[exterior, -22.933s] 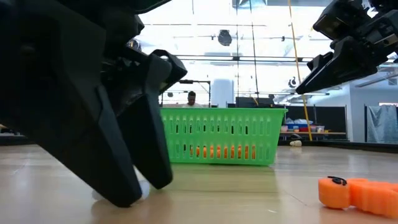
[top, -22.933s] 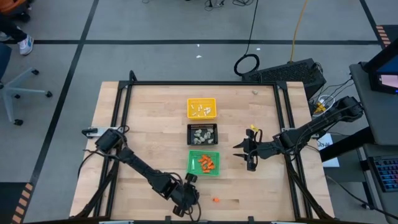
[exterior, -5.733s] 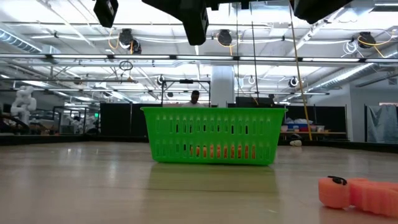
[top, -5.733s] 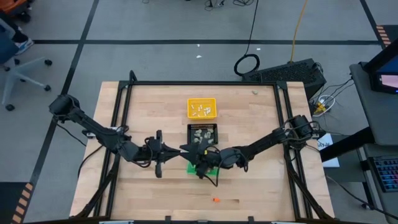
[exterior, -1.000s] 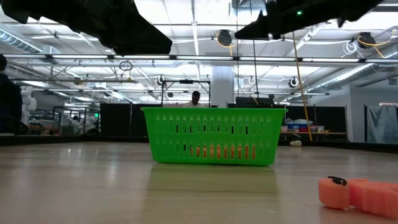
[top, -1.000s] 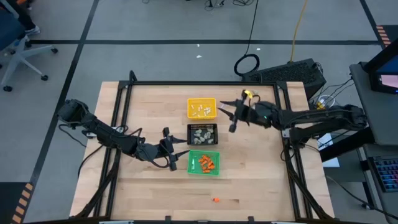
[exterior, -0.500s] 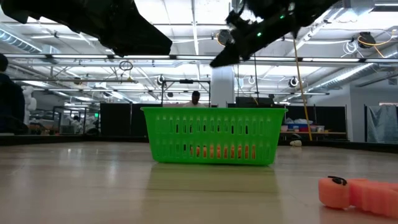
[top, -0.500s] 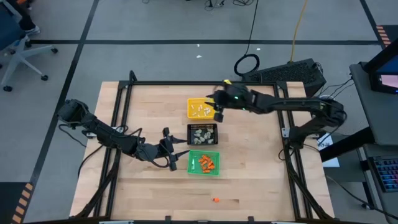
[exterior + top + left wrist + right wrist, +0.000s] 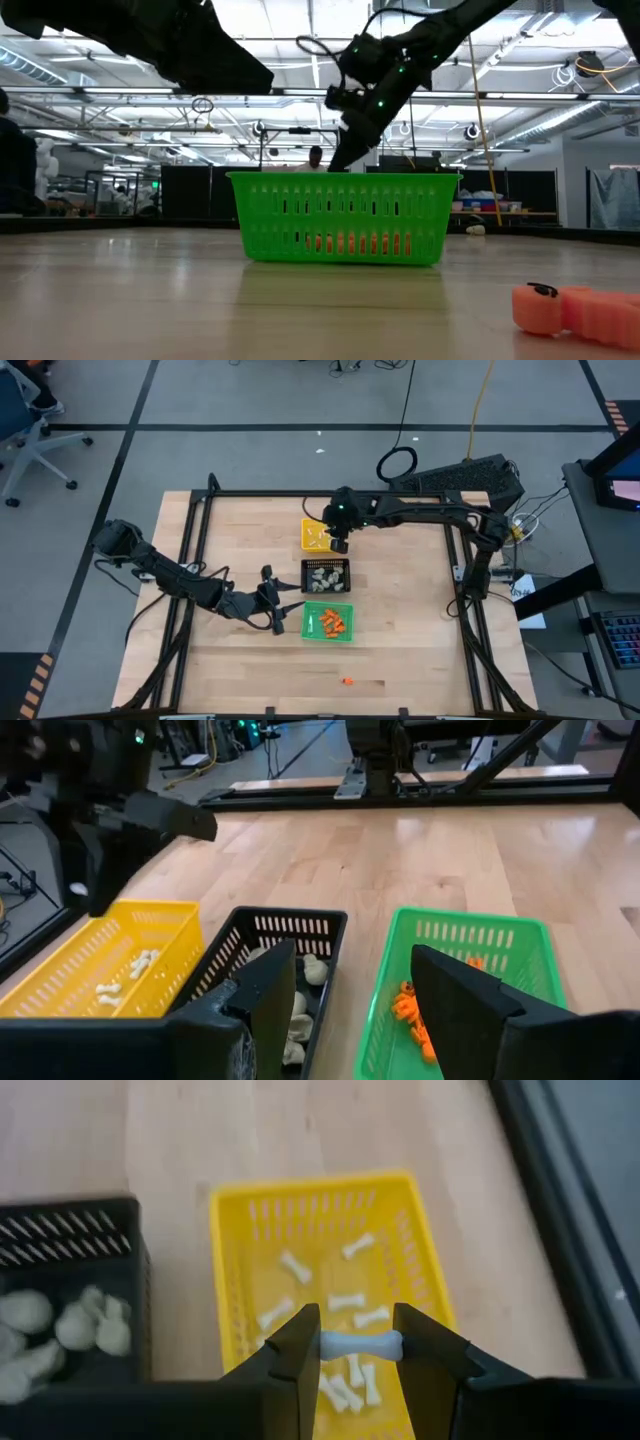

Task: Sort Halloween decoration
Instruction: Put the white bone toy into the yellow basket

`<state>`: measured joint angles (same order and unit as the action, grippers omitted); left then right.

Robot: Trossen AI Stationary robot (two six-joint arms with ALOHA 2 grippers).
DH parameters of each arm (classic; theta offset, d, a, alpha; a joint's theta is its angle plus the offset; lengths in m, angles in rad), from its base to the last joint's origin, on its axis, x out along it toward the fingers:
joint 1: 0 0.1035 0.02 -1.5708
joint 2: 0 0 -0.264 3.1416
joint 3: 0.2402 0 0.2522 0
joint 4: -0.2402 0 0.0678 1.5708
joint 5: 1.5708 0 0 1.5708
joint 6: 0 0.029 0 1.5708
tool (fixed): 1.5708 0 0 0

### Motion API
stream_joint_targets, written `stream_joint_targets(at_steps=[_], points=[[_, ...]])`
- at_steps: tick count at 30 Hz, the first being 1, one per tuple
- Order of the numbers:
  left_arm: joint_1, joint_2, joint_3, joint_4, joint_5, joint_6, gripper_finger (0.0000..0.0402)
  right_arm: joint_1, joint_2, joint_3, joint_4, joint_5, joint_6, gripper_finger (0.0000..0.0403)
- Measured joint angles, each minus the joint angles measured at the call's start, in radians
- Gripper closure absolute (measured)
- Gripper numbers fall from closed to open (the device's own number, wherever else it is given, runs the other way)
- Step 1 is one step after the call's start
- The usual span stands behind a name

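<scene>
- The right claw hangs over the yellow tray, which sits at the far end of a row of three trays on the wooden bench.
- Its two dark fingers are pinched on a small white bone-shaped stick, held crosswise between them above the tray's inside.
- More white sticks lie scattered on the yellow tray's floor below the held one.
- The black tray stands just beside the yellow one, in the middle of the row, with beige-grey lumps inside it.
- The green tray comes next, nearest the front edge, and holds orange bits.
- One lone orange piece lies on the bare bench near the front edge, well apart from the trays; in the low view it shows large at the lower right.
- The left claw waits high over the bench just beside the green tray, on its left side, pointing toward it.
- Its fingers stand apart with nothing between them; the black and green trays show through the gap.
- In the low view the right arm reaches down behind the green tray.
</scene>
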<state>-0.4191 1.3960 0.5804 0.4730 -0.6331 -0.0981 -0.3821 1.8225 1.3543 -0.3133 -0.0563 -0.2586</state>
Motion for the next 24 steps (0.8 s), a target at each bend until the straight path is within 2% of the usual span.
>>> stream_joint_targets(at_steps=[14,24], points=[[0.0,0.0,0.0,-0.012,0.0,-0.001,0.0201,-0.01,0.083,0.021,-0.089,-0.001,-0.018,0.0309],[0.0,0.0,0.0,-0.012,0.0,-0.001,0.0201,-0.01,0.087,0.021,-0.107,0.002,-0.035,0.0309]])
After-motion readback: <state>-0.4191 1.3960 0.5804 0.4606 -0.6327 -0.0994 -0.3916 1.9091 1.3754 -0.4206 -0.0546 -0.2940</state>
